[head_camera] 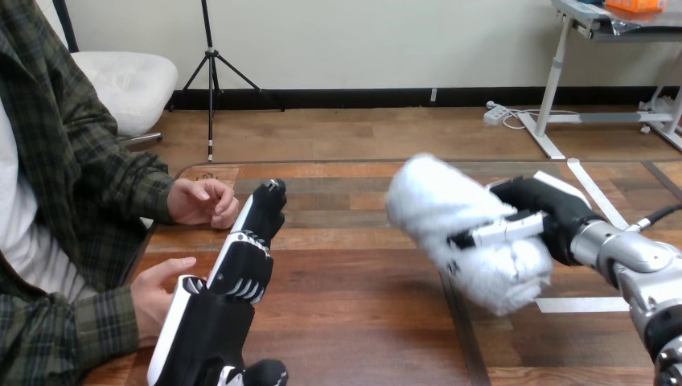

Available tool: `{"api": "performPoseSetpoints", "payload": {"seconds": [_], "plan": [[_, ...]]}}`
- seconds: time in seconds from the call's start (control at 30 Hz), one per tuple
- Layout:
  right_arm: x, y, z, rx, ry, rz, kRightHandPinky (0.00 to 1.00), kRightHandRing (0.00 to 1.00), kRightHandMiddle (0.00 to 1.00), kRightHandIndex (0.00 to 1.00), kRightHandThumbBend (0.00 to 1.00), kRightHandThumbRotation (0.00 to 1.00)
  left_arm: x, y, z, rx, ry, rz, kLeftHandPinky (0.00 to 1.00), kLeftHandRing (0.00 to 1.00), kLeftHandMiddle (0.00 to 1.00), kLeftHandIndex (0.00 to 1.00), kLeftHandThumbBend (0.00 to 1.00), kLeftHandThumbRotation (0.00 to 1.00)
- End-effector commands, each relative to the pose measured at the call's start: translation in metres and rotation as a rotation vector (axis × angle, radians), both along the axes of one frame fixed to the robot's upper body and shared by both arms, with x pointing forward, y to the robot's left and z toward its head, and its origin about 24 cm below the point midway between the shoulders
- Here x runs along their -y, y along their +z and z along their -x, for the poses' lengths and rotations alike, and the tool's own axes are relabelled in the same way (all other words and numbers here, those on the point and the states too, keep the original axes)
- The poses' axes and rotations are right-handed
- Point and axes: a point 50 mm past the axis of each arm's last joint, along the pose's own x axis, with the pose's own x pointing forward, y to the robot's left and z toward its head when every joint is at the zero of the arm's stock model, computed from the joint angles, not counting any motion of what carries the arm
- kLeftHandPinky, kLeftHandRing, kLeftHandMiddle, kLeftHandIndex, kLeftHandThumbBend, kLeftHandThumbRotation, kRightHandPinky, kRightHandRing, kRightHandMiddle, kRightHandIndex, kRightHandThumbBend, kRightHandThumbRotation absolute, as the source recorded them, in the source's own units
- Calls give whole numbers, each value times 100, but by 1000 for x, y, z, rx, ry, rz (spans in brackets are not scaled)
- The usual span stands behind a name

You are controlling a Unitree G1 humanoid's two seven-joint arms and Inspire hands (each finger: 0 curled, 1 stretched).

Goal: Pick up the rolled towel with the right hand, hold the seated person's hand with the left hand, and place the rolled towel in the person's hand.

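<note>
The rolled towel, judged soft, light and easily squashed, is gripped round its middle by the right hand above the counter; the left hand is kept straight-fingered, grasping nothing, beside the person's hand.

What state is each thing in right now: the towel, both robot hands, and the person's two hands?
rolled towel: rolled, lifted off the table, gripped by the right hand.
right hand: shut on the towel.
left hand: open, fingers straight, extended beside the person's farther hand, not holding it.
person's farther hand: loosely curled, empty.
person's nearer hand: open, empty, beside the left hand.
</note>
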Motion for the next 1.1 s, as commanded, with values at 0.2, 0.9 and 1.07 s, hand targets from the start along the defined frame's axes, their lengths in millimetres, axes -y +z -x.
{"api": "performPoseSetpoints", "payload": {"seconds": [0.2,0.9,1.07], "plan": [[-6,44,-12,226,53,-173,8,12,19,23,69,0,-2,11,-8,-5,46,-86,97,100,100,97,100,73],[-15,40,7,291,134,-284,7,12,19,23,73,0,-28,50,-4,79,188,-363,100,100,100,100,100,65],[-17,39,11,305,142,-278,8,13,20,24,75,0,-39,65,0,113,290,-461,97,99,99,99,100,61]]}}
